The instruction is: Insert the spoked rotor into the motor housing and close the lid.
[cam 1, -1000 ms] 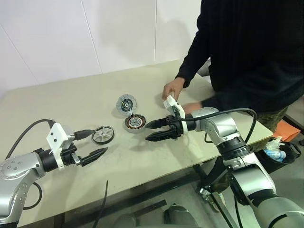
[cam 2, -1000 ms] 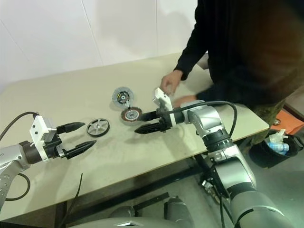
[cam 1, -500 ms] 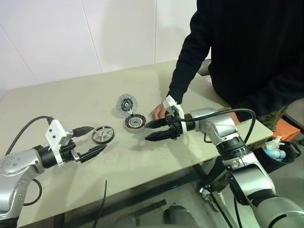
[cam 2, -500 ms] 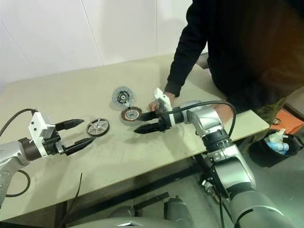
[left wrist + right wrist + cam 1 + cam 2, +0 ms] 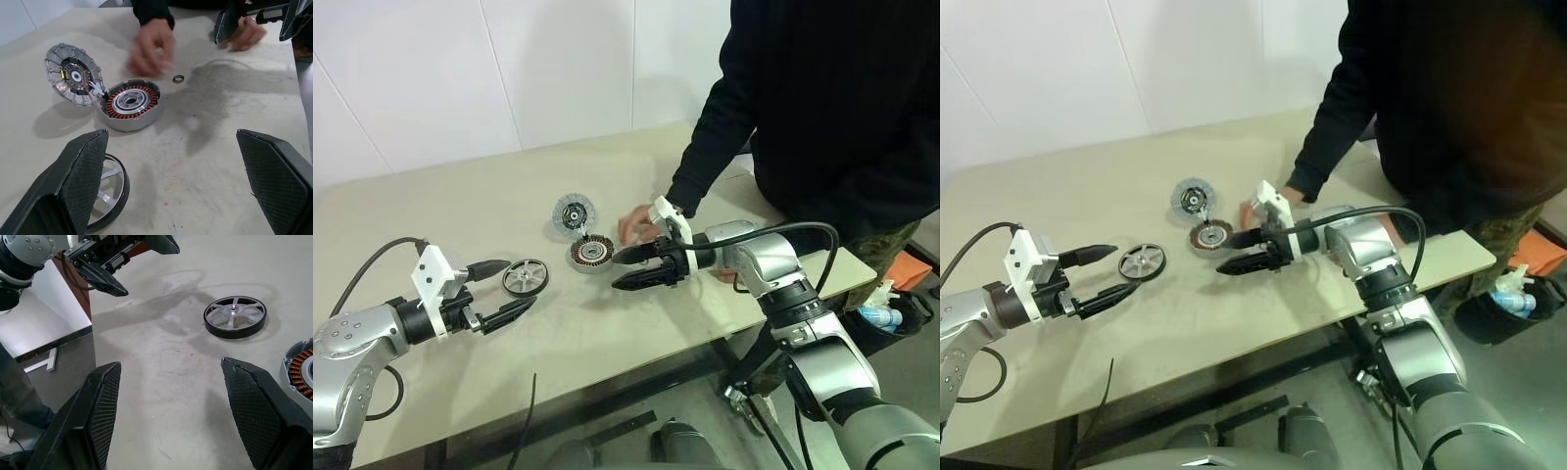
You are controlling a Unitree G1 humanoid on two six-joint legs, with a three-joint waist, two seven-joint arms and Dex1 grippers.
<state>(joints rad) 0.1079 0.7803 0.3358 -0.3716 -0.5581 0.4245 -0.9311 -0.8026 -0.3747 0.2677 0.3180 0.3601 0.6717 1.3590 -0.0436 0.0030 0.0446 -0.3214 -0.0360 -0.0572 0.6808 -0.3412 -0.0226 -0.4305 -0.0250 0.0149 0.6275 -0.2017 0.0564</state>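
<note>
Beside motor housing [image 5: 131, 105], small ring [image 5: 178, 78], person's hand [image 5: 150, 43]

Spoked rotor [image 5: 526, 277], black ring w/ silver spokes, flat on table. Motor housing [image 5: 591, 254], copper windings exposed, nearby; grey lid [image 5: 576, 212] tilted up, touching housing's far edge.

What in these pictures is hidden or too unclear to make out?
- The person's hand is blurred in the left wrist view, so whether it holds anything is unclear.
- The small ring beside it on the table is too small to identify.
- The spoked rotor is partly covered there by the left hand's finger.
- The motor housing is cut off by the right wrist view's edge.
</note>
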